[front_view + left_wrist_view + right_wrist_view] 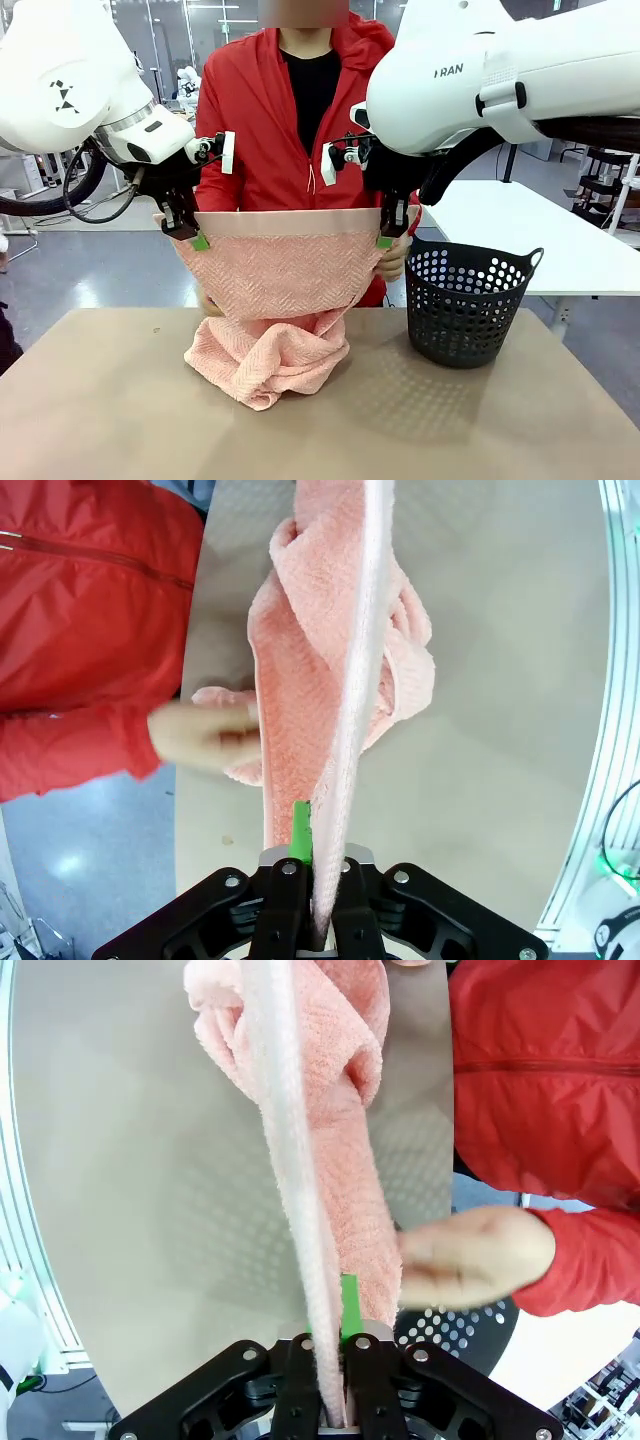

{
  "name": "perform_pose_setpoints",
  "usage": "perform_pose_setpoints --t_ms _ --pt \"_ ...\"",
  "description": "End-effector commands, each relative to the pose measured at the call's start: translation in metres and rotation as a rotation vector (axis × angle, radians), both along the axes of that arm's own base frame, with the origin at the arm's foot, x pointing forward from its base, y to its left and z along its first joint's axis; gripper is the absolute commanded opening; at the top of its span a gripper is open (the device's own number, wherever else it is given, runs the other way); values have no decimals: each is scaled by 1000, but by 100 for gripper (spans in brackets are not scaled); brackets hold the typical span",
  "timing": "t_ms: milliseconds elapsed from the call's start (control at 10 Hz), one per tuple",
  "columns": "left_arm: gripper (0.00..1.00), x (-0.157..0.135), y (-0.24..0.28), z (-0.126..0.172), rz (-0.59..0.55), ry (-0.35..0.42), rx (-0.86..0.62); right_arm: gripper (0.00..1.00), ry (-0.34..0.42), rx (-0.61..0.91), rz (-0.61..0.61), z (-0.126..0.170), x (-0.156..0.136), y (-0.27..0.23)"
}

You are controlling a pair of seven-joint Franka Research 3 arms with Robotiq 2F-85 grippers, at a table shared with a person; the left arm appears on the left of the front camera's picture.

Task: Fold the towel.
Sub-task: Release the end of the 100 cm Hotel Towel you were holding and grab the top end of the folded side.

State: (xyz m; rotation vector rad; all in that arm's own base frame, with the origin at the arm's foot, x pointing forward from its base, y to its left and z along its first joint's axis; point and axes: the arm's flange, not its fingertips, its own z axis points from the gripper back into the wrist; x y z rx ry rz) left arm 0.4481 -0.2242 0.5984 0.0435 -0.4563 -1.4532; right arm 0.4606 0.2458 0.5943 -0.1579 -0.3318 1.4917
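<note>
The salmon-pink towel (283, 270) hangs stretched between both grippers above the table, its plain band along the top edge and its lower part bunched on the tabletop (270, 365). My left gripper (192, 236) is shut on the towel's top left corner. My right gripper (388, 235) is shut on the top right corner. In the left wrist view the towel (340, 700) runs up from between the fingers (298, 835). The right wrist view shows the towel (310, 1190) pinched the same way. The person's hands (195, 735) (470, 1255) touch the hanging cloth from behind.
A black perforated basket (465, 300) stands on the table to the right of the towel. The person in a red jacket (270, 120) stands at the far edge. The near tabletop (120, 420) is bare. A white table (520, 230) lies beyond at right.
</note>
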Motion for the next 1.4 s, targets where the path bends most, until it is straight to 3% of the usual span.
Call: perform_pose_setpoints --t_ms 0,1300 --pt "0 1 1 3 2 -17 12 0 -10 -12 0 0 1 -1" --pt "0 1 1 3 2 -17 12 0 -10 -12 0 0 1 -1"
